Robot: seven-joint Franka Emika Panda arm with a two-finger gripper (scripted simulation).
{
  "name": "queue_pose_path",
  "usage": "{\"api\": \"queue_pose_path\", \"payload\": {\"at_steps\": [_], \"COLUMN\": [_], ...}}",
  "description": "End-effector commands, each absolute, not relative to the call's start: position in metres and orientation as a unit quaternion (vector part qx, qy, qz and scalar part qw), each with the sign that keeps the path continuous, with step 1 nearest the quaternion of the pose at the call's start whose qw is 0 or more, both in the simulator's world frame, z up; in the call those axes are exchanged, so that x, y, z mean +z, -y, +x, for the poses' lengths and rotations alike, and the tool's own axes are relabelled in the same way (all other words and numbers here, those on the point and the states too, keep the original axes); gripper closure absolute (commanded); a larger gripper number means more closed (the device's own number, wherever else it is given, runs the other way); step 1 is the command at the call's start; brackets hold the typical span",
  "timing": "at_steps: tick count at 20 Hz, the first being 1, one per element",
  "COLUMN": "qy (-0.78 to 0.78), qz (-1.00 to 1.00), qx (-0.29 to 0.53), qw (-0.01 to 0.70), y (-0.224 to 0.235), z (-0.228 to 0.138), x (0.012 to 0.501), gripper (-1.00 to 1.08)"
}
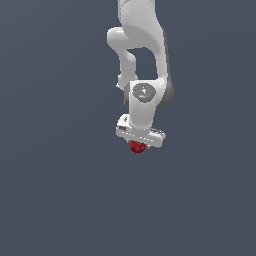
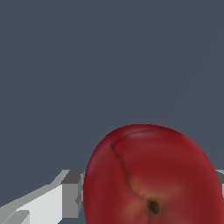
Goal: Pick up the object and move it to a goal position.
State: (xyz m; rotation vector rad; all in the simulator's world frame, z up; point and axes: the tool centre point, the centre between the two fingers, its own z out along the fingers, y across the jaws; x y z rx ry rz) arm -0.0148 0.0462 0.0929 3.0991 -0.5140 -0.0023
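The object [image 1: 137, 147] is a small dark-red, roundish, lumpy ball with a dark pit and a crease. In the exterior view it sits right under the white hand of my gripper [image 1: 138, 146], near the picture's middle; the fingers are hidden there by the hand and the ball. In the wrist view the object [image 2: 151, 175] fills the space between the two fingers. One grey-white finger [image 2: 65, 197] touches one side of it, and a sliver of the other finger [image 2: 220, 177] shows at its far side. The gripper [image 2: 148, 194] is shut on the object.
The white arm [image 1: 142, 45] rises from the gripper toward the top of the exterior view. Everything around is a plain dark grey-blue surface [image 1: 50, 175] with no other objects, edges or goal marker showing.
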Motion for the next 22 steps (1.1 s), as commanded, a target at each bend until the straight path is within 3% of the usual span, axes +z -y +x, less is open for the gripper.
{"api": "queue_pose_path", "payload": {"at_steps": [1,13,22], "qy": [0.164,0.164,0.164], "qz": [0.987,0.986,0.986], "qx": [0.0,0.0,0.0], "qw": [0.0,0.0,0.0], "y": [-0.047,-0.049,-0.05], "z": [0.002,0.069,0.098], "x": [0.103,0.138,0.152], "gripper": [1.08,1.08,1.08]}}
